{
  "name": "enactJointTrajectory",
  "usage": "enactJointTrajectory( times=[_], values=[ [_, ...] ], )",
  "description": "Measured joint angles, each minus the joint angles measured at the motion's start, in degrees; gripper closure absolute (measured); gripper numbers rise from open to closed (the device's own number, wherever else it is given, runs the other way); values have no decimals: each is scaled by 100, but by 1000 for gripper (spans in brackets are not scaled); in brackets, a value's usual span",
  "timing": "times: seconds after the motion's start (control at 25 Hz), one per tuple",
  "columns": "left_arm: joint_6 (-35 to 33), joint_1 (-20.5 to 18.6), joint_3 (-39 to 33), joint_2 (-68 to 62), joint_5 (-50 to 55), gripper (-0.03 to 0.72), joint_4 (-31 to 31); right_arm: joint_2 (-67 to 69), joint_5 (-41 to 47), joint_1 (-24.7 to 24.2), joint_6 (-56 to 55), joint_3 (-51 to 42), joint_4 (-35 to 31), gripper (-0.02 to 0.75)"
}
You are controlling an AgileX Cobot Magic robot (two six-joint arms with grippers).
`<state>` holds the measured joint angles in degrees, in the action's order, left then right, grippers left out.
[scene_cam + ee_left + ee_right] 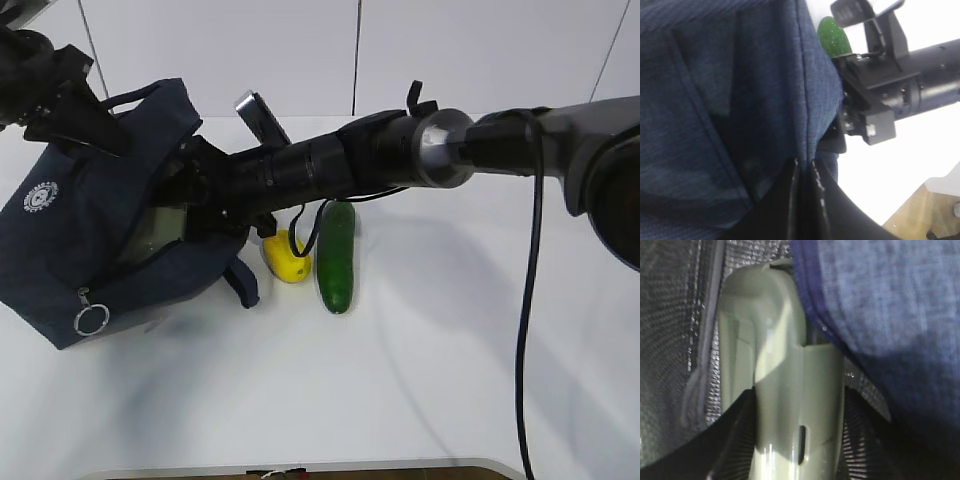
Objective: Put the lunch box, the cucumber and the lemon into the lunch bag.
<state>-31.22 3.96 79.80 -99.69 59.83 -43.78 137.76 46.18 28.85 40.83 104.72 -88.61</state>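
While the left gripper (802,200) pinches the lunch bag (75,230) open, the right gripper (795,440), clamped on the lunch box (775,390), is inside it, so release seems next; lemon (286,258) and cucumber (336,256) wait outside on the table (450,350).

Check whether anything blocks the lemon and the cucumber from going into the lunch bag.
The right arm reaches across into the lunch bag mouth, directly above the lemon and the cucumber, with the lunch box in its gripper filling the opening. Nothing else visible blocks them.

Black arm (300,165), silver collar, cable
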Motion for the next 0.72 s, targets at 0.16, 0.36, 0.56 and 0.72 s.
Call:
enactJointTrajectory(
  times=[0.16,0.36,0.56,0.72],
  values=[
    [0,0,0,0,-12,695,0,0,11,0,0,3,159,353],
    [0,0,0,0,-12,695,-10,0,11,0,0,3,280,351],
    [-2,0,0,0,81,695,-58,0,11,0,-47,3,343,321],
    [-2,0,0,0,195,695,-58,0,143,0,-69,3,370,320]
  ],
)
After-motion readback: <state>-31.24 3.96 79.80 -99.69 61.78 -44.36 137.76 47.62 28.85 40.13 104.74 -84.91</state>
